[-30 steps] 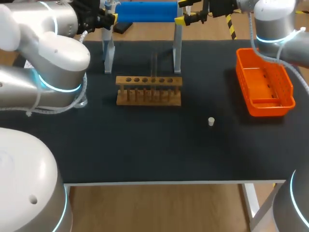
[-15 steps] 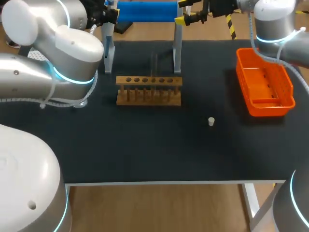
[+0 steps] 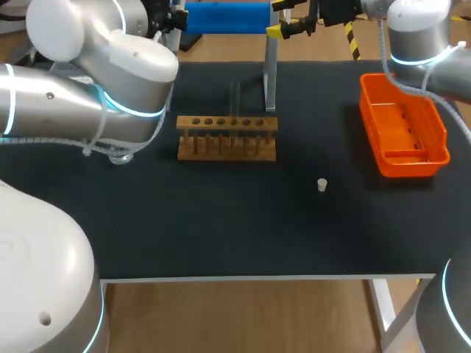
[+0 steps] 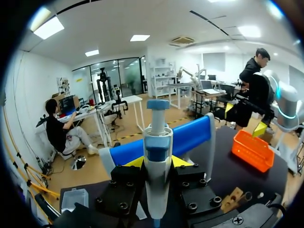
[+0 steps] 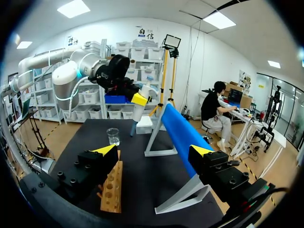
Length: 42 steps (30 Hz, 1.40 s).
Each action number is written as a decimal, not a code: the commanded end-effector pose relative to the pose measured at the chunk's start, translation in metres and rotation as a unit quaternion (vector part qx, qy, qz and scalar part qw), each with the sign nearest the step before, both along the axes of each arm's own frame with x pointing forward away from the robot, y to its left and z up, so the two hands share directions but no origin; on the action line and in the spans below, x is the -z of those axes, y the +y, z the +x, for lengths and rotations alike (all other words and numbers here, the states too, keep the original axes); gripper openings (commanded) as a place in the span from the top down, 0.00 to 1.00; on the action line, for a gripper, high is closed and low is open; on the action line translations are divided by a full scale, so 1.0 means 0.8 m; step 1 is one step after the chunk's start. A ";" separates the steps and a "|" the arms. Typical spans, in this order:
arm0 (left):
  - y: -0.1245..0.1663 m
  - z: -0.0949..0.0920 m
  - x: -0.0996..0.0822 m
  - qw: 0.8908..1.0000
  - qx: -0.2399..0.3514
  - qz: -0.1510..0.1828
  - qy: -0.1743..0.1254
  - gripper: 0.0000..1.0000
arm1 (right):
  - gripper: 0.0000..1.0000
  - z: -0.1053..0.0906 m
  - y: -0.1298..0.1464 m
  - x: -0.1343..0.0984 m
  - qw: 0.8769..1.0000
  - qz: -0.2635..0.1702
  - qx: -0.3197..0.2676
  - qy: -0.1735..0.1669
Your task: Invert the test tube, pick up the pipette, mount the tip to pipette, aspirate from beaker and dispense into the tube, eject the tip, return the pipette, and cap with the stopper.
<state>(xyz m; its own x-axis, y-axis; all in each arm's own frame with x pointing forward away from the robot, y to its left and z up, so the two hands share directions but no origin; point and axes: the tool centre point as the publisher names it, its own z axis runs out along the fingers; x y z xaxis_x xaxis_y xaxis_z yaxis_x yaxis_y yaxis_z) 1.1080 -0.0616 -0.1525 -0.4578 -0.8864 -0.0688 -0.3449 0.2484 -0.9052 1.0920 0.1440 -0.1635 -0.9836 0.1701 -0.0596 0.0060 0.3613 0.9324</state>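
My left gripper (image 4: 157,164) is shut on the white and blue pipette (image 4: 156,156), which stands upright between its yellow fingertips. In the head view the left gripper (image 3: 175,16) is at the table's far left, by the blue-barred stand (image 3: 224,16). From the right wrist view the pipette (image 5: 137,112) hangs above the table beyond the beaker (image 5: 113,136). A wooden tube rack (image 3: 227,137) sits mid-table with a thin clear tube (image 3: 235,97) rising from it. The small white stopper (image 3: 321,184) lies to the right of the rack. My right gripper (image 3: 282,18) is open and empty near the stand's right leg.
An orange basket (image 3: 403,126) stands at the right side of the table. The beaker (image 3: 120,156) shows partly under my left arm's elbow. The blue bar (image 5: 180,137) runs ahead of my right gripper (image 5: 154,150), with the rack (image 5: 111,187) beside its finger.
My left arm's elbow has swung right and further over the table, now covering the stand's left leg. The right arm and the things on the table have not moved.
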 end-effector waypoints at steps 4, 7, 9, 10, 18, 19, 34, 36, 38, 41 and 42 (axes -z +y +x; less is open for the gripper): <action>-0.005 0.015 0.001 1.000 -0.018 0.009 0.013 1.00 | 0.00 0.001 -0.001 -0.001 1.000 -0.001 -0.002 0.001; -0.005 0.021 0.002 1.000 -0.025 0.009 0.015 1.00 | 0.00 0.001 -0.001 -0.001 1.000 -0.001 -0.002 0.001; -0.006 0.025 0.003 0.999 -0.032 0.010 0.017 1.00 | 0.00 0.001 -0.001 -0.001 1.000 -0.001 -0.002 0.001; -0.005 0.027 0.004 0.999 -0.034 0.010 0.017 1.00 | 0.00 0.001 -0.001 -0.001 1.000 -0.001 -0.002 0.001; -0.005 0.038 0.008 0.998 -0.048 0.013 0.024 1.00 | 0.00 0.001 -0.001 -0.001 1.000 -0.001 -0.002 0.001; -0.005 0.039 0.009 0.998 -0.049 0.014 0.025 1.00 | 0.00 0.001 -0.001 -0.001 1.000 -0.001 -0.002 0.001; -0.007 0.060 0.011 0.996 -0.075 0.023 0.039 1.00 | 0.00 0.001 -0.001 -0.001 1.000 -0.001 -0.002 0.001; -0.007 0.061 0.014 0.996 -0.080 0.024 0.043 1.00 | 0.00 0.001 -0.001 -0.001 1.000 -0.001 -0.002 0.001; -0.006 0.062 0.016 0.995 -0.085 0.027 0.048 1.00 | 0.00 0.001 -0.001 -0.001 1.000 -0.001 -0.002 0.001; -0.006 0.062 0.019 0.994 -0.090 0.030 0.054 1.00 | 0.00 0.001 -0.001 -0.001 1.000 -0.001 -0.002 0.001; -0.007 0.063 0.020 0.994 -0.092 0.032 0.056 1.00 | 0.00 0.001 -0.001 -0.001 1.000 -0.001 -0.002 0.001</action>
